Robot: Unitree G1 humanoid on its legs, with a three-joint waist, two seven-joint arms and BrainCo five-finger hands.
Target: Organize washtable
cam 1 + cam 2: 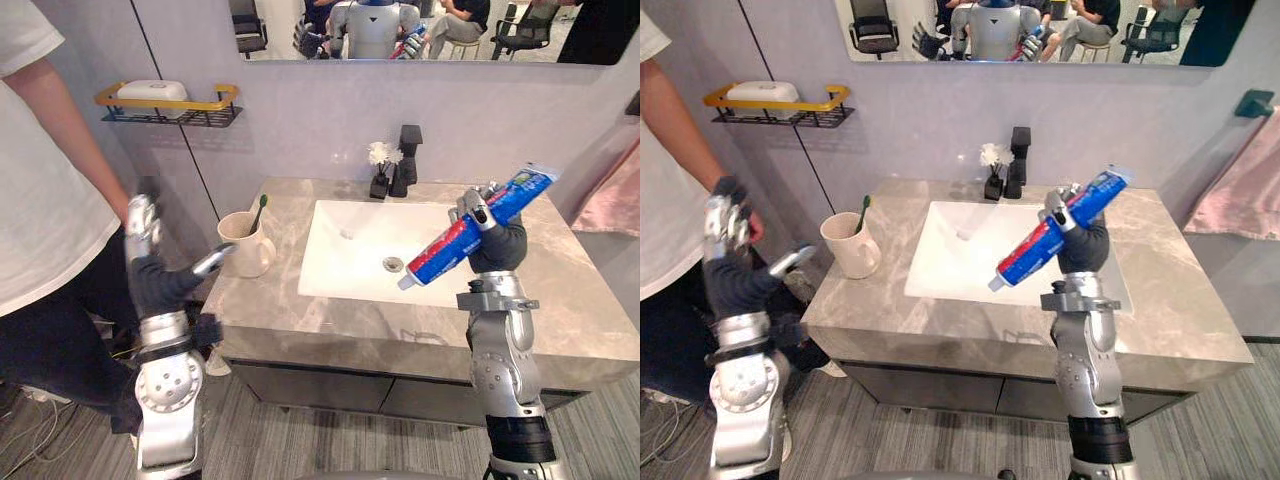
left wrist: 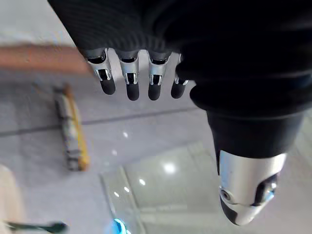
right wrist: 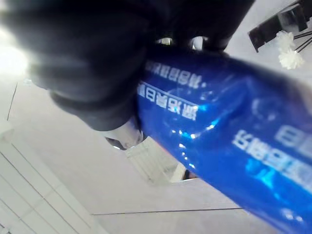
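Note:
My right hand is raised above the right part of the marble washtable and is shut on a blue and red toothpaste tube, cap end pointing down toward the white sink. The same tube runs across the right wrist view. A beige cup holding a green toothbrush stands at the counter's left end. My left hand is held up left of the counter with straight fingers and holds nothing.
A person in a white shirt stands close at the left. A wall shelf with a yellow rail carries a white soap box. A black faucet and a small flower vase stand behind the sink. A pink towel hangs at the right.

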